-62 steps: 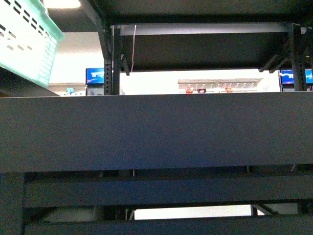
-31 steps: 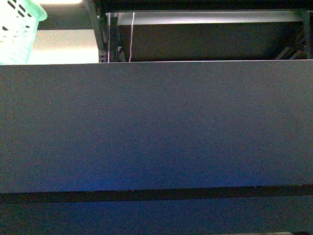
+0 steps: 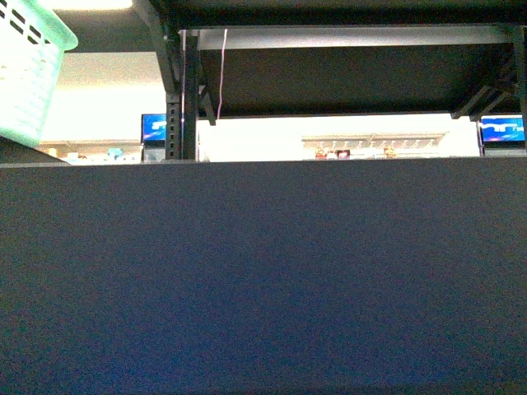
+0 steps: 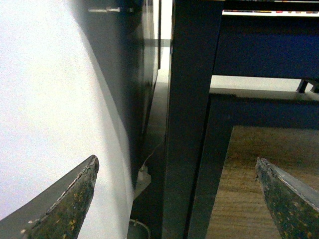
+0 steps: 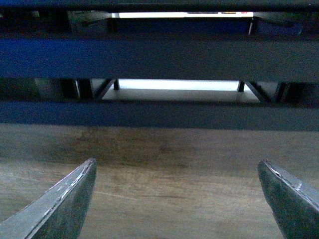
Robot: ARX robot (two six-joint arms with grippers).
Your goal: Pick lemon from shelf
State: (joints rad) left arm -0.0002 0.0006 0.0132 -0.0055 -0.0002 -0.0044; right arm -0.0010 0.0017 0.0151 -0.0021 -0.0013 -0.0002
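Note:
The lemon is out of view in every frame. The shelf's dark front panel [image 3: 263, 271] fills the lower half of the front view, with an upper tier [image 3: 346, 37] and a perforated upright [image 3: 173, 123] above it. Neither arm shows there. In the left wrist view my left gripper [image 4: 175, 160] is open, nothing between its fingers, facing a dark shelf upright [image 4: 192, 99]. In the right wrist view my right gripper [image 5: 177, 162] is open and empty, low over the wooden floor [image 5: 169, 189], facing the shelf's lower rails [image 5: 159, 59].
A mint-green plastic basket [image 3: 25, 66] hangs in at the upper left of the front view. Beside my left gripper stands a white wall or panel [image 4: 45, 99], with a white plug and cable [image 4: 143, 174] at its foot. Blue screens [image 3: 158, 127] glow far behind.
The front view has shifted: the panel's top edge rose half a second ago, then dropped back. The lower rails seen one second ago are out of frame now.

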